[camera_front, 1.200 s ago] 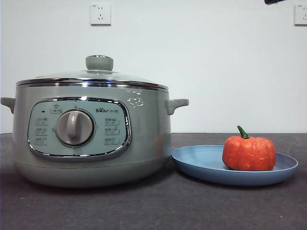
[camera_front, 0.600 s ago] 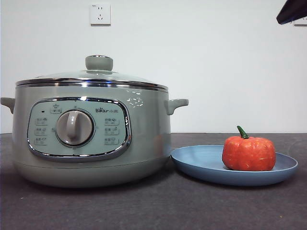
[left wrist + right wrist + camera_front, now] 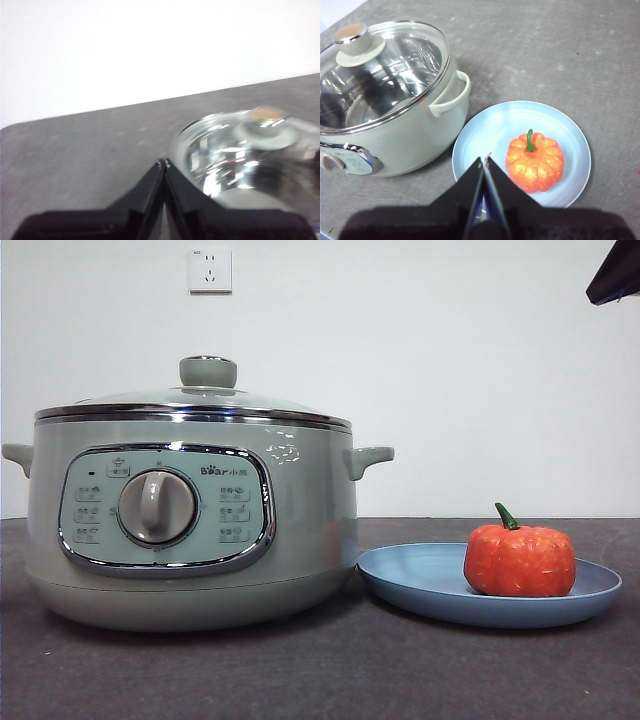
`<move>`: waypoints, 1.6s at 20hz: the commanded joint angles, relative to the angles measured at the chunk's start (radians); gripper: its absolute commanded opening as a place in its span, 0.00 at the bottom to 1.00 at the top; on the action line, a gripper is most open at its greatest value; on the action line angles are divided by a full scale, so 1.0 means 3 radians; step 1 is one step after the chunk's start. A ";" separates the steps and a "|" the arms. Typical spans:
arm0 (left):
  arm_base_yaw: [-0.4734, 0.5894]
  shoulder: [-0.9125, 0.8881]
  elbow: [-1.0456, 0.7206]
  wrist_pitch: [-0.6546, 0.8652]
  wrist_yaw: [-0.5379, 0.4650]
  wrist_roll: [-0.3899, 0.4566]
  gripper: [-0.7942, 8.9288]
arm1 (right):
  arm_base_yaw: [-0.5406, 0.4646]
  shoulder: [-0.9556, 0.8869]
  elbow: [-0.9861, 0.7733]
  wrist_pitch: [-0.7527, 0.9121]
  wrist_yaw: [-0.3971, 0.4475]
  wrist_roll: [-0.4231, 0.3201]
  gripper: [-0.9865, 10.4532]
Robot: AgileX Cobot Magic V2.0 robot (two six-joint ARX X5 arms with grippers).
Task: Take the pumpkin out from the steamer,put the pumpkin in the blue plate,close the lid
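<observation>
Pumpkin (image 3: 519, 561) sits on plate (image 3: 420, 585), beside steamer (image 3: 190, 530). Lid (image 3: 200, 398) is seated on the steamer. All three steps look done. Left gripper (image 3: 164, 162) and right gripper (image 3: 484, 159) both clenched, empty, raised clear.

Lab-like: bare wall (image 3: 450, 380), grey tabletop (image 3: 330, 670)

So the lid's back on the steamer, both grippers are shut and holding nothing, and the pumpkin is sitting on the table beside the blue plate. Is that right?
Not quite: the pumpkin sits in the blue plate, not on the table beside it, as the right wrist view shows from above. The rest holds: the lid is on the steamer, and the left gripper and right gripper are shut and holding nothing.
</observation>
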 commanded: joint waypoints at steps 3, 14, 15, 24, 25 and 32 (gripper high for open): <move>0.0449 -0.0398 -0.0807 0.0388 0.0017 -0.0126 0.08 | 0.0001 -0.0008 -0.0027 0.0004 0.0010 0.0038 0.07; 0.0852 -0.0504 -0.1244 0.0449 0.0004 -0.0122 0.08 | 0.0001 -0.0008 -0.0027 0.0005 0.0010 0.0038 0.07; 0.0852 -0.0504 -0.1244 0.0448 0.0004 -0.0122 0.08 | 0.0001 -0.0008 -0.0027 0.0005 0.0010 0.0038 0.07; 0.0852 -0.0504 -0.1244 0.0448 0.0003 -0.0122 0.08 | 0.0001 -0.0008 -0.0027 0.0004 0.0010 0.0038 0.07; 0.0852 -0.0504 -0.1244 0.0448 0.0003 -0.0122 0.08 | 0.0001 -0.0008 -0.0027 0.0005 0.0010 0.0038 0.07; 0.0852 -0.0504 -0.1244 0.0448 0.0003 -0.0122 0.08 | 0.0001 -0.0008 -0.0027 0.0005 0.0025 -0.0024 0.07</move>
